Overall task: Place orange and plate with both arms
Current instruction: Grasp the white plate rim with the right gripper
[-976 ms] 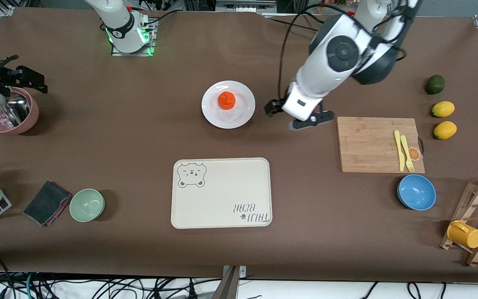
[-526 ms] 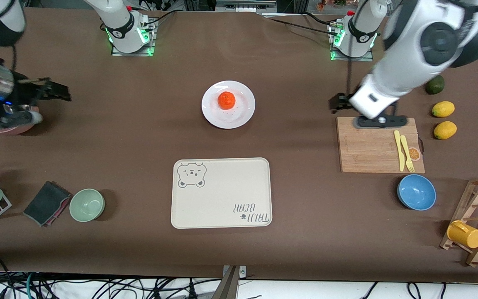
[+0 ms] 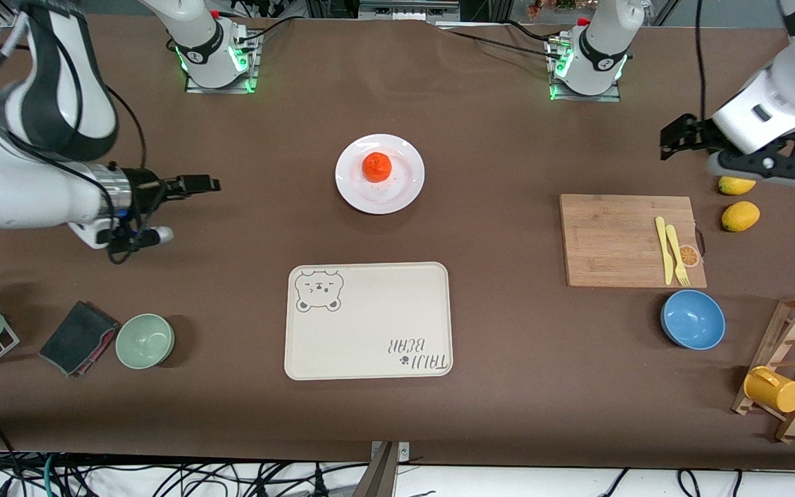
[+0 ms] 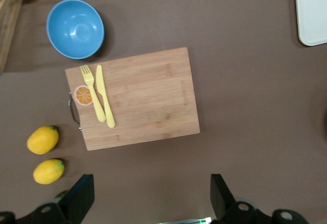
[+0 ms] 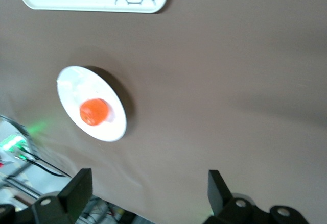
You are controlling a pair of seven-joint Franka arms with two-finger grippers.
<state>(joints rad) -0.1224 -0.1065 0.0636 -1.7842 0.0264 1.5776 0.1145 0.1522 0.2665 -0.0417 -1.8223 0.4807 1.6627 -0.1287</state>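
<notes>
The orange [image 3: 376,166] sits in the middle of the white plate [image 3: 406,188], which lies on the brown table, farther from the front camera than the bear-print tray. My right gripper [image 3: 194,185] is open and empty, over bare table toward the right arm's end, well apart from the plate. The right wrist view shows the orange [image 5: 93,111] on the plate [image 5: 113,130] past the open right gripper [image 5: 148,193]. My left gripper [image 3: 677,136] is open and empty, over the table near the lemons. In the left wrist view the left gripper [image 4: 150,203] has its fingers wide apart.
A cream bear-print tray [image 3: 368,321] lies nearer the camera than the plate. A wooden cutting board [image 3: 618,238] holds a yellow knife and fork. Beside it are two lemons [image 3: 740,215] and a blue bowl [image 3: 693,319]. A green bowl [image 3: 144,340], dark cloth [image 3: 79,337] and mug rack [image 3: 794,366] stand near the front.
The left arm swung from beside the plate to over the lemons at its end. The right arm moved from the pink bowl toward the middle. Orange and plate stayed put.
</notes>
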